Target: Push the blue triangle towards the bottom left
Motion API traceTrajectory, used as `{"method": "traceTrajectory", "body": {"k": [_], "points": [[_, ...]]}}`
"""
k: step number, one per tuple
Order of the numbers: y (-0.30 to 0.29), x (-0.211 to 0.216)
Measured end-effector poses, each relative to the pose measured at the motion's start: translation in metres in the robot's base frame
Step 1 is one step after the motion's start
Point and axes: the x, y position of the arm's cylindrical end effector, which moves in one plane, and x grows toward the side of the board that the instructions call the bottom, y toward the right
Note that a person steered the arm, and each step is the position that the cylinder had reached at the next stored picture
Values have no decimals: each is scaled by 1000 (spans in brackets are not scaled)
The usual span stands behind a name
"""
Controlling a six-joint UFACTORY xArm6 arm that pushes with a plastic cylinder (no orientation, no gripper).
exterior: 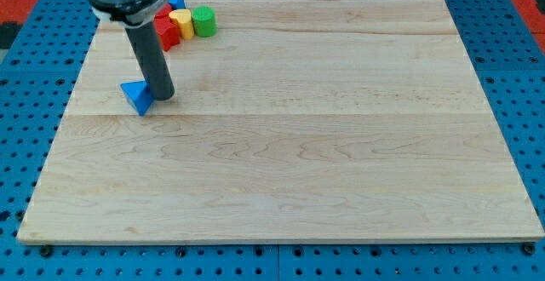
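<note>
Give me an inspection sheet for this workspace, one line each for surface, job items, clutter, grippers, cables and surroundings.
Surface: light wooden board, bare over most of its area.
Job's things: blue triangle lies near the view's left edge, in the upper half of the board.
Clutter: a cluster at the view's top left, made up of a green cylinder, a yellow cylinder, a red block and a blue block partly hidden by the arm.
Grippers: none fitted; my tip sits against the blue triangle's right side.
Cables: nothing seen.
Surroundings: blue perforated panel around the board; red area at the view's top corners.
</note>
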Motion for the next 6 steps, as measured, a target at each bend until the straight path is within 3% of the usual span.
{"method": "traceTrajectory", "body": {"k": [1, 2, 3, 5, 6], "points": [[-31, -4], [-60, 23], [-83, 12], [-68, 102], [-63, 112]]}}
